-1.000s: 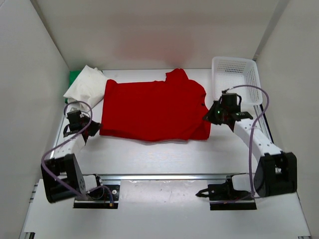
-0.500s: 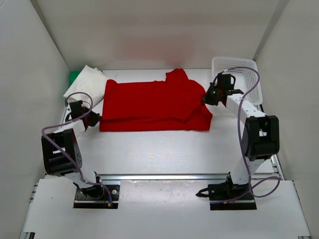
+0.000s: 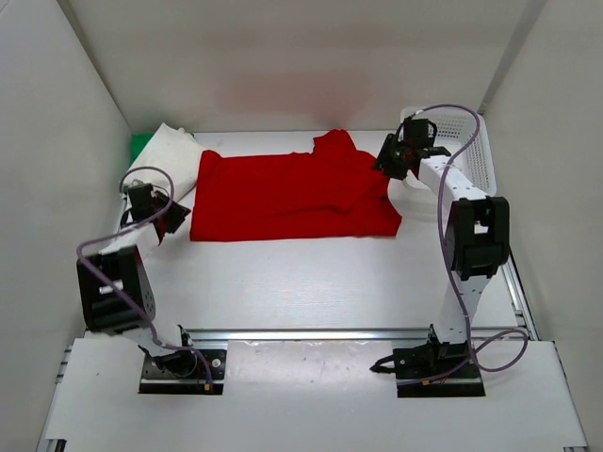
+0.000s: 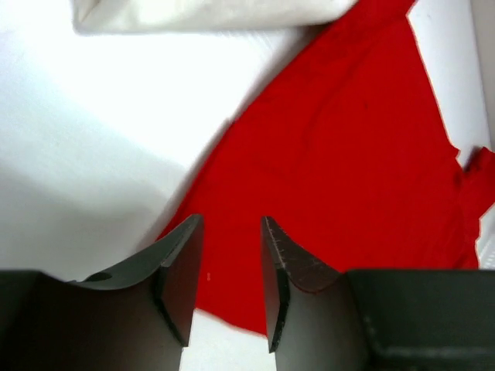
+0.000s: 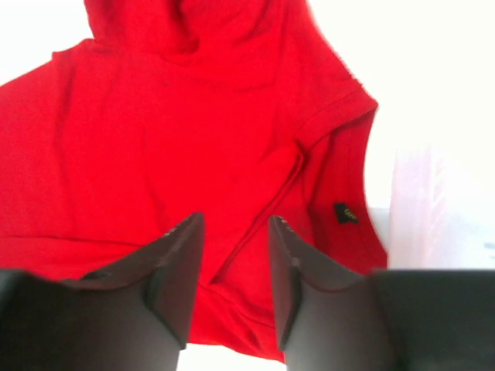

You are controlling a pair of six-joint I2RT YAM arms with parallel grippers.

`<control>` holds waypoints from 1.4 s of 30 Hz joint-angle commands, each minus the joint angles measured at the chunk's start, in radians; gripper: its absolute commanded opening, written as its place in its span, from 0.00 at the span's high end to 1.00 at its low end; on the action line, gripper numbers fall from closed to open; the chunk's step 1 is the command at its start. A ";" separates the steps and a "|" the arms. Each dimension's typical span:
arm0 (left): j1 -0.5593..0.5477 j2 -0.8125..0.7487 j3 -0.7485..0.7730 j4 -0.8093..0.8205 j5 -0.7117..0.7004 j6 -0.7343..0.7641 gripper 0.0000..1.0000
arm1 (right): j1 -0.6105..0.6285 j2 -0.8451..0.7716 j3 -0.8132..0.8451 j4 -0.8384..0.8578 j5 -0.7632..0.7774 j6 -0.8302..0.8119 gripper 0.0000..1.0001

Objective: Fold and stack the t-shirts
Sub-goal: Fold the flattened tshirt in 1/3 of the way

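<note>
The red t-shirt [image 3: 292, 193] lies flat across the middle of the table, its front part doubled over. At the back left lies the folded white t-shirt [image 3: 165, 162], and a bit of the green t-shirt [image 3: 140, 144] shows under it. My left gripper [image 3: 177, 218] is at the red shirt's left edge, open, with red cloth [image 4: 340, 154] showing beyond its empty jaws [image 4: 230, 224]. The white shirt [image 4: 201, 11] is at the top of that view. My right gripper [image 3: 384, 162] hangs over the shirt's right end, open [image 5: 233, 222] above the red cloth [image 5: 178, 124] and a seam.
A white mesh basket [image 3: 471, 141] stands at the back right, just behind the right arm. White walls close in the table on the left, back and right. A small black label [image 5: 346, 213] sits on the red shirt's right part.
Both grippers were shut on the red shirt's near edge and carried it toward the back, making the shirt narrower. Both have now opened and let the cloth go.
</note>
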 commanded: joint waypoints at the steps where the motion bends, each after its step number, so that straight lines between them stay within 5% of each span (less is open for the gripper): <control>1: -0.024 -0.211 -0.117 0.017 -0.033 0.027 0.57 | 0.024 -0.108 -0.026 0.033 0.048 -0.017 0.59; 3: -0.033 -0.248 -0.181 0.029 -0.011 0.014 0.61 | 0.030 -0.226 -0.134 0.083 0.045 0.000 0.64; 6: -0.018 -0.271 -0.267 0.051 0.022 0.004 0.66 | 0.018 -0.419 -0.459 0.269 -0.016 0.080 1.00; 11: 0.010 -0.257 -0.344 0.054 0.043 0.007 0.60 | -0.028 -0.593 -0.858 0.404 -0.041 0.124 0.99; 14: 0.005 -0.225 -0.335 0.061 0.010 0.004 0.50 | -0.087 -0.625 -0.958 0.444 -0.050 0.135 0.83; 17: 0.000 -0.164 -0.294 0.066 0.021 -0.011 0.50 | -0.102 -0.602 -0.972 0.476 -0.062 0.127 0.64; 24: -0.015 -0.037 -0.237 0.113 0.044 -0.043 0.63 | -0.159 -0.423 -0.913 0.541 -0.108 0.153 0.60; 28: -0.029 -0.001 -0.226 0.144 0.030 -0.062 0.89 | -0.143 -0.338 -0.842 0.526 -0.103 0.153 0.73; 31: -0.040 0.011 -0.193 0.129 0.003 -0.062 1.00 | -0.143 -0.326 -0.831 0.551 -0.081 0.176 0.94; 42: 0.009 -0.038 -0.182 0.045 -0.016 -0.010 1.00 | -0.185 -0.478 -0.947 0.478 -0.031 0.226 1.00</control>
